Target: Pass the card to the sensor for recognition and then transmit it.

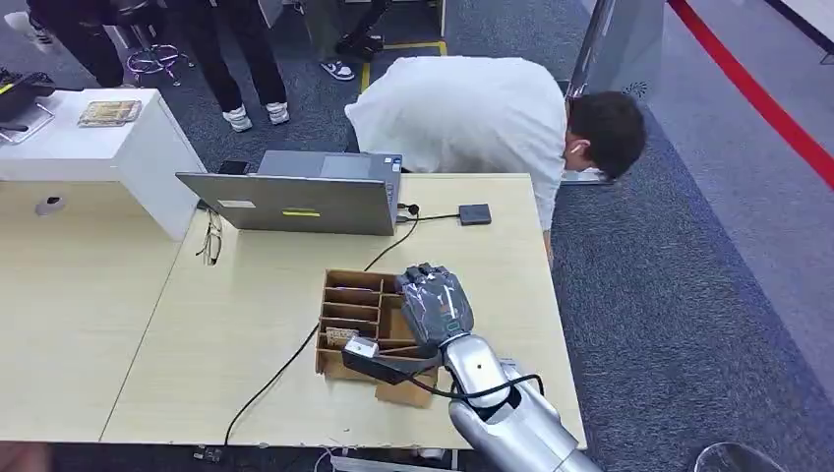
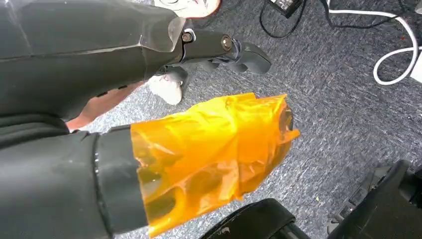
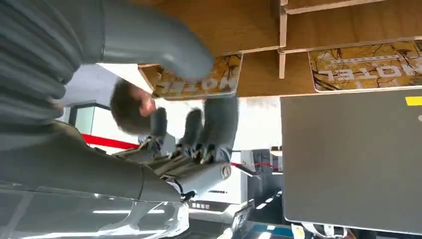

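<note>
card (image 3: 196, 82) between fingers (image 3: 219, 122), pale wood table (image 1: 246, 324), grey carpet (image 1: 669, 295)

The table (image 1: 246, 324) is pale wood-grain laminate, matt and smooth. On it the rack (image 1: 356, 300) is raw brown board with thin slats, unvarnished. At its twelve o'clock the laptop (image 1: 295, 202) has a matt grey metal lid. The right hand (image 1: 435, 303) is dull grey plastic under a glossy clear film; its arm (image 1: 511, 413) is polished silver. Glossy amber film wraps the left hand (image 2: 214, 154). The floor (image 1: 688, 295) is rough blue-grey carpet. The card (image 3: 196, 82) looks like printed glossy paper.
</note>
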Available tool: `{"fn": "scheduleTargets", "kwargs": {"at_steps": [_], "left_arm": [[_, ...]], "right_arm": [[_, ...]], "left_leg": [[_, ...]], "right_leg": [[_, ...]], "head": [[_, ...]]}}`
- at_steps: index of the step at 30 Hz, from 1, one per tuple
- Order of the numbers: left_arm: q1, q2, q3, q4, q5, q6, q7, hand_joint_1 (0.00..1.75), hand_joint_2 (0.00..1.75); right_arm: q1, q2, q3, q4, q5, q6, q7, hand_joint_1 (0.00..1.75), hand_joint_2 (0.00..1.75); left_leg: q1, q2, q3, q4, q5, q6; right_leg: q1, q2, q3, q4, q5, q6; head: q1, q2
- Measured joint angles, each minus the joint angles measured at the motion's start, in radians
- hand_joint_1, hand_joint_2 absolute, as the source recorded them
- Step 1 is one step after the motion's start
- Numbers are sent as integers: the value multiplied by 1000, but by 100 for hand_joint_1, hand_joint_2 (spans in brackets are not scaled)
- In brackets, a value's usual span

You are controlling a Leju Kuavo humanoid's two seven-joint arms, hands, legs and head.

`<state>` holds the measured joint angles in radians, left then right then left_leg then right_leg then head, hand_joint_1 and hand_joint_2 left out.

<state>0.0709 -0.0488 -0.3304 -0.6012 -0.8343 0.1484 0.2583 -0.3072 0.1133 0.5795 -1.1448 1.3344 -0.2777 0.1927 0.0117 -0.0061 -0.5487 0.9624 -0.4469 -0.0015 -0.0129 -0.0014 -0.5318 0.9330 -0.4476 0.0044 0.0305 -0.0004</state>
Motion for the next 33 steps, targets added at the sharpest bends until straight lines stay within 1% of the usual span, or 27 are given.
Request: {"fn": "scheduleTargets", "kwargs": {"at_steps": [1,2,3,5,7,11,13,16,19,24,26,28,33], "left_arm": [[0,0,0,0,0,3,0,0,0],[0,0,1,0,0,4,0,0,0],[1,0,1,0,0,6,-3,0,0],[1,0,1,0,-1,8,-6,0,0],[2,0,1,0,-1,11,-6,0,0],[2,0,2,0,-4,16,-13,0,0],[3,0,3,0,-5,17,-17,0,0],[4,-1,8,0,-7,20,-19,0,0],[9,-2,11,0,-8,21,-21,0,0],[14,-2,17,0,-8,21,-21,0,0],[14,-2,18,0,-8,21,-21,0,0],[14,-2,18,0,-8,21,-21,0,0],[21,-2,26,0,-1,23,-21,0,0]], "right_arm": [[0,0,0,0,0,-5,-4,143,175],[0,0,0,0,0,-9,-5,145,175],[0,0,0,0,0,-12,-5,152,175],[0,0,0,0,0,-18,-7,152,175],[2,0,0,0,-3,-30,-15,161,175],[10,0,0,-10,-2,-55,-26,161,175],[15,0,-2,-18,-3,-74,-34,166,175],[22,0,-5,-31,-10,-104,-47,169,175],[32,0,-11,-54,-38,-125,-61,169,175],[40,0,-24,-89,-45,-135,-70,169,175],[42,0,-25,-97,-45,-135,-71,175,175],[47,0,-26,-104,-53,-139,-77,175,175],[72,0,-37,-187,-102,-183,-110,175,175]], "left_leg": [[0,0,0,0,0,0],[0,0,0,0,0,0],[0,0,0,0,0,0],[0,0,0,0,0,0],[0,0,0,0,0,0],[0,0,0,0,0,0],[0,0,0,0,0,0],[0,0,0,0,0,0],[0,0,0,0,0,0],[0,0,0,0,0,0],[0,0,0,0,0,0],[0,0,0,0,0,0],[0,0,0,0,0,0]], "right_leg": [[0,0,0,0,0,0],[0,0,0,0,0,0],[0,0,0,0,0,0],[0,0,0,0,0,0],[0,0,0,0,0,0],[0,0,0,0,0,0],[0,0,0,0,0,0],[0,0,0,0,0,0],[0,0,0,0,0,0],[0,0,0,0,0,0],[0,0,0,0,0,0],[0,0,0,0,0,0],[0,0,0,0,0,0]], "head": [[0,0],[0,0],[0,0],[0,0],[0,0],[0,0],[0,0],[0,0],[0,0],[0,0],[0,0],[0,0],[0,0]]}}
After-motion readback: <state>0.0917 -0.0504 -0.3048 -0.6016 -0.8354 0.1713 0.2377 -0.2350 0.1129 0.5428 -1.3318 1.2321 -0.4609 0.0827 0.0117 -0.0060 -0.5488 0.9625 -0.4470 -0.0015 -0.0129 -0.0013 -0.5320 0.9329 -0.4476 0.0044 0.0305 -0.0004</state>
